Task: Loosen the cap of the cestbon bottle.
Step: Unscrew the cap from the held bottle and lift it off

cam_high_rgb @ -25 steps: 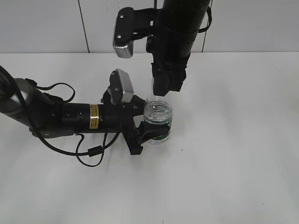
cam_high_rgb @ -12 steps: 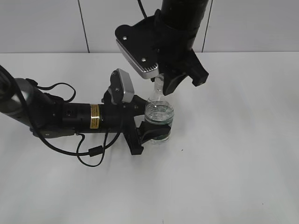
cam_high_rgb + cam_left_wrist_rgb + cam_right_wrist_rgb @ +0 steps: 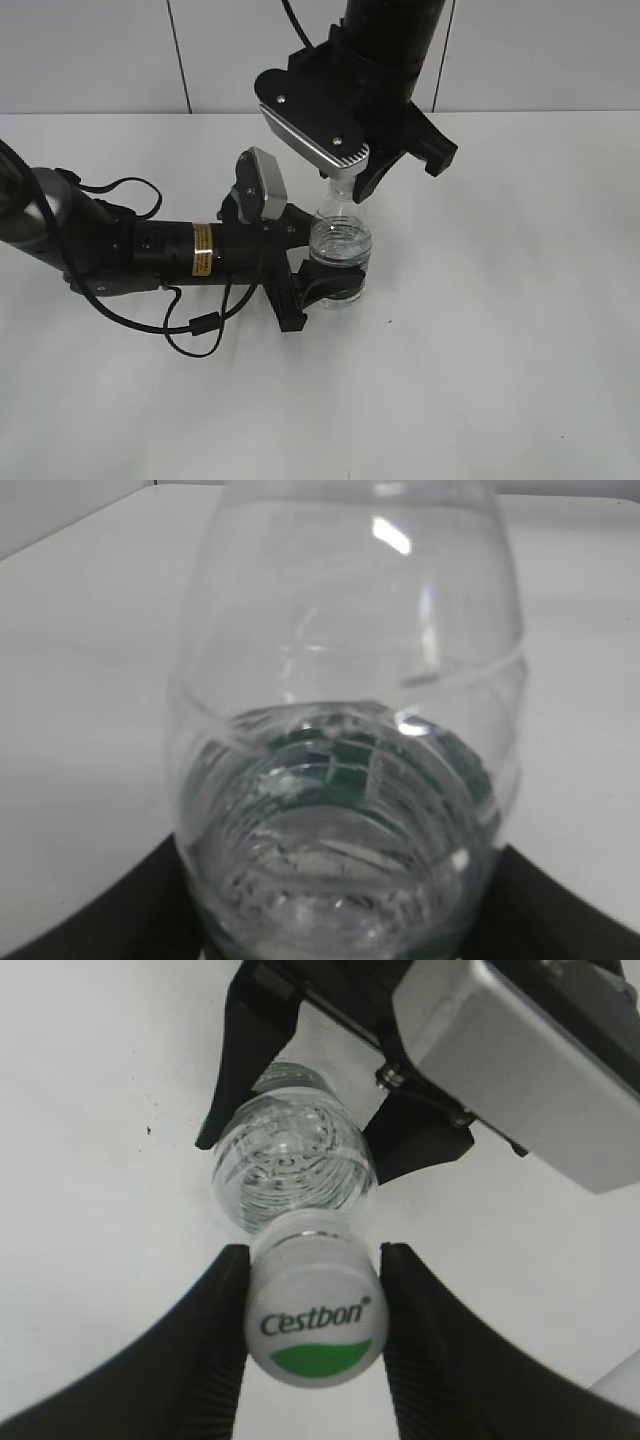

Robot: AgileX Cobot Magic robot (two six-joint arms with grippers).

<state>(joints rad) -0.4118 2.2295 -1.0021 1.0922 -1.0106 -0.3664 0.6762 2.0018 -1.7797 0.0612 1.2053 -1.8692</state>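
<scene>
The cestbon bottle (image 3: 340, 258) stands upright on the white table, clear with a dark green label band. My left gripper (image 3: 318, 268) reaches in from the left and is shut on the bottle's body; in the left wrist view the bottle (image 3: 345, 730) fills the frame between the black jaws (image 3: 345, 935). My right gripper (image 3: 347, 190) comes down from above and hides the cap in the exterior view. In the right wrist view its two black fingers (image 3: 313, 1335) press both sides of the white cap (image 3: 312, 1310), which shows a green patch and "Cestbon". The bottle (image 3: 295, 1165) is below the cap.
The left arm (image 3: 120, 245) lies low across the table's left side with a loose black cable (image 3: 195, 325). The left wrist's grey camera housing (image 3: 520, 1055) sits close beside the bottle. A tiled wall (image 3: 100, 50) stands behind the table.
My right gripper has turned about its vertical axis over the bottle's neck, swinging its grey wrist camera from the upper left round to the front. The left arm and bottle have stayed put.
</scene>
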